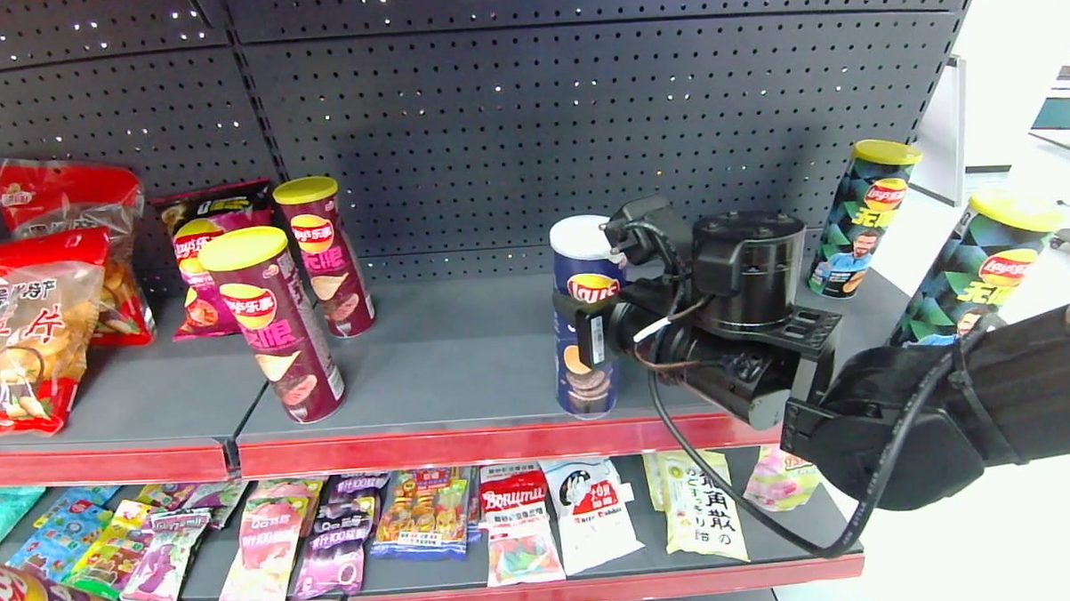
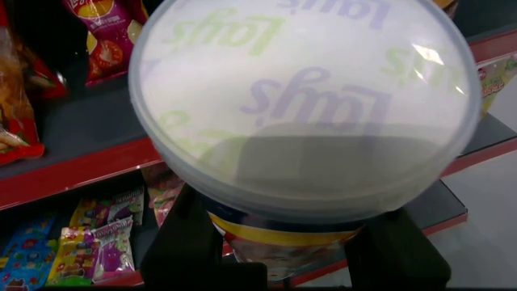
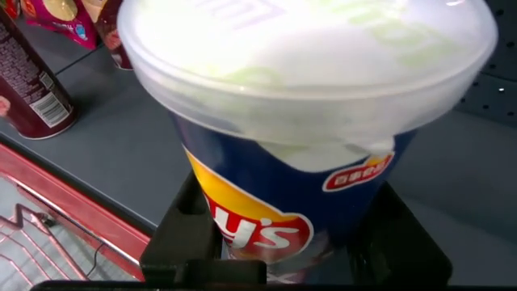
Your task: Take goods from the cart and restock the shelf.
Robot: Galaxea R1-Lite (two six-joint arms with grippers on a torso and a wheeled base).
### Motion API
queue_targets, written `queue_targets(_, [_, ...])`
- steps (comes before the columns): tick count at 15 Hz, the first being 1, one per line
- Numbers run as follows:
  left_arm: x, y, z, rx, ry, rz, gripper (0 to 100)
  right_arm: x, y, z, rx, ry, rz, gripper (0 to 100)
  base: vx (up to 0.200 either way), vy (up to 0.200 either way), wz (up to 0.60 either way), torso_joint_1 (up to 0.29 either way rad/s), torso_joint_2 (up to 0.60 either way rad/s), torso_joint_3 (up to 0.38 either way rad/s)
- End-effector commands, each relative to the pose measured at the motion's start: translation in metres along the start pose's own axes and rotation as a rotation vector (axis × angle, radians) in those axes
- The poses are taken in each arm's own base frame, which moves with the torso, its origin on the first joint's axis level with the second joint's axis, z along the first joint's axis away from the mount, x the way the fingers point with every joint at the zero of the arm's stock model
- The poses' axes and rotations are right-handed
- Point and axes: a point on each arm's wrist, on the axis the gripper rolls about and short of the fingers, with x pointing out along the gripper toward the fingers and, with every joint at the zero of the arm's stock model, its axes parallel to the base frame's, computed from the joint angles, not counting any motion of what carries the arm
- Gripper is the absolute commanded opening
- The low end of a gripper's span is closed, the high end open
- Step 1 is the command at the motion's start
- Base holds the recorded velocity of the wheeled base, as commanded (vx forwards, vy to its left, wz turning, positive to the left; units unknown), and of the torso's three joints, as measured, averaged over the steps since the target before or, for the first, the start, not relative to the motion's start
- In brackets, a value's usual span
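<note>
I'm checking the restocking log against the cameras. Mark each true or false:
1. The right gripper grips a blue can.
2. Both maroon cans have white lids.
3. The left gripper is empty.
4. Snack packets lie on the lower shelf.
1. True: the right gripper is closed on the blue can.
2. False: the maroon cans have yellow lids.
3. False: the left gripper holds a clear-lidded can.
4. True: snack packets lie along the lower shelf.
</note>
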Motion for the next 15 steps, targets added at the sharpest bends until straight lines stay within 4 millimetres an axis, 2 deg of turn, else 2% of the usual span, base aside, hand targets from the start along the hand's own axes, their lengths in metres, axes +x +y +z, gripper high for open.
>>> queue_targets(1, [0.0,0.0,0.0,-0.001,0.001,0.0,0,-0.004,-0.001,-0.002,-0.003,0.008,-0.001,0,0.0,0.0,0.0,0.0,0.0,0.0])
queue_targets(7, [0.0,0.0,0.0,-0.001,0.002,0.0,0,-0.002,-0.001,-0.003,-0.007,0.011,-0.03,0,0.0,0.0,0.0,0.0,0.0,0.0])
queue_targets(8, [0.0,0.0,-0.002,-0.002,0.005,0.0,0,-0.002,-0.001,-0.005,-0.009,0.019,-0.049,100,0.0,0.0,0.0,0.0,0.0,0.0])
queue_targets(13, [-0.001,-0.001,-0.004,-0.001,0.003,-0.003,0,-0.007,0.002,0.0,0.001,0.005,-0.041,100,0.0,0.0,0.0,0.0,0.0,0.0])
queue_targets(15, [0.0,-0.001,-0.004,-0.001,0.003,-0.003,0,-0.017,0.001,0.004,-0.001,-0.003,-0.036,100,0.0,0.0,0.0,0.0,0.0,0.0])
